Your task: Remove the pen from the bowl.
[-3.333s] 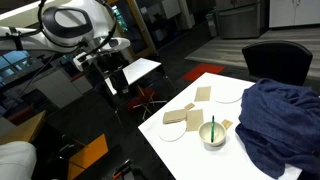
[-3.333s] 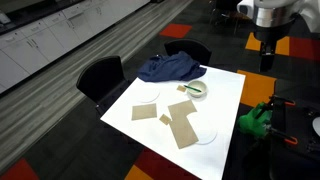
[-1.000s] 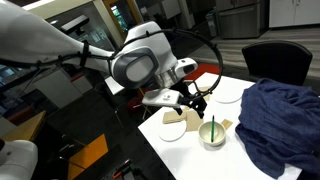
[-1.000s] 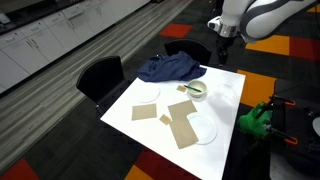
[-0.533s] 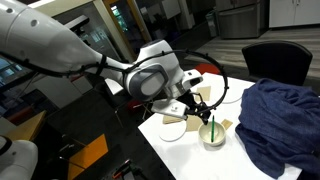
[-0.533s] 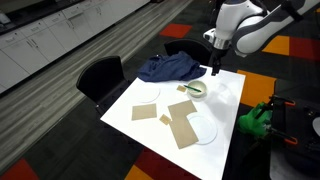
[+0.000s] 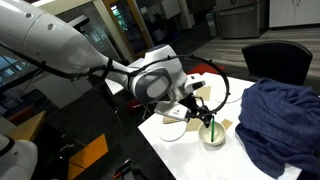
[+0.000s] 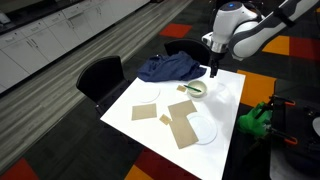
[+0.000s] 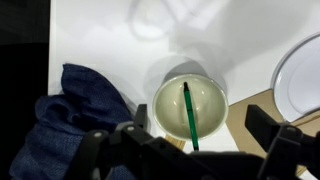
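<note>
Over the last few seconds the arm has swung in from the left of an exterior view, and the pincer point(image 7: 204, 112) now hangs just above the bowl point(image 7: 214, 138) on the white surface point(image 7: 190, 150). In the wrist view its fingers stand spread wide, low in the frame. The green pen point(image 9: 189, 115) lies slanted inside the bowl at centre, untouched. The approach looks finished, so lowering and pinching should come next.

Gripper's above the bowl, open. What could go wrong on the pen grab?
1. The pen is thin and leans on the bowl wall. The gripper might clip the rim or pinch the pen off-centre, so it slips.
2. The bowl is small. A bump may tip it or shove it toward the cloth close beside it.
</note>
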